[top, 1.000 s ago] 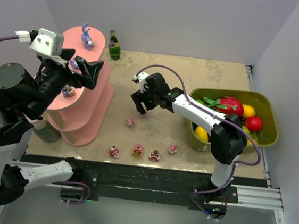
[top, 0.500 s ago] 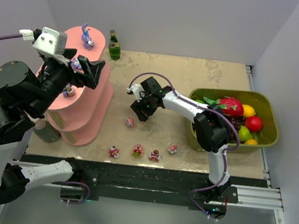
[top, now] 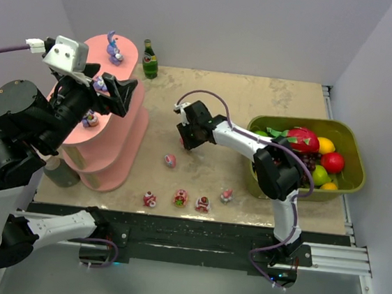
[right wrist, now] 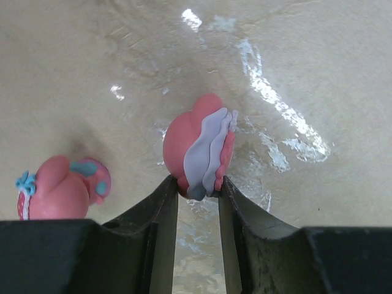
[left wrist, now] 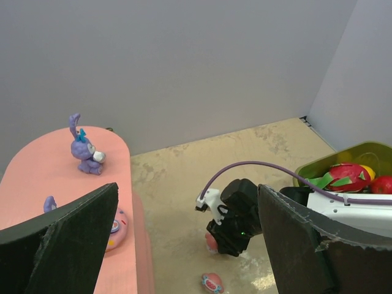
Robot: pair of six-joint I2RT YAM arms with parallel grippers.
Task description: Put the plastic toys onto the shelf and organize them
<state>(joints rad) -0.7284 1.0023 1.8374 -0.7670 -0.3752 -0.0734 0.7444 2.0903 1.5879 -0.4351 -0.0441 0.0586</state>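
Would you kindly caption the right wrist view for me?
Right hand pinches a pink toy on the table, second toy nearby.

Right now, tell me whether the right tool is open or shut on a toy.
Shut on the pink toy: in the wrist view the right tool pinches it from both sides.

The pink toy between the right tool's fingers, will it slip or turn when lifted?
The pink toy looks like small hard plastic, so probably stiff and light. The right tool pinches only its near end, so it may pivot or slip.
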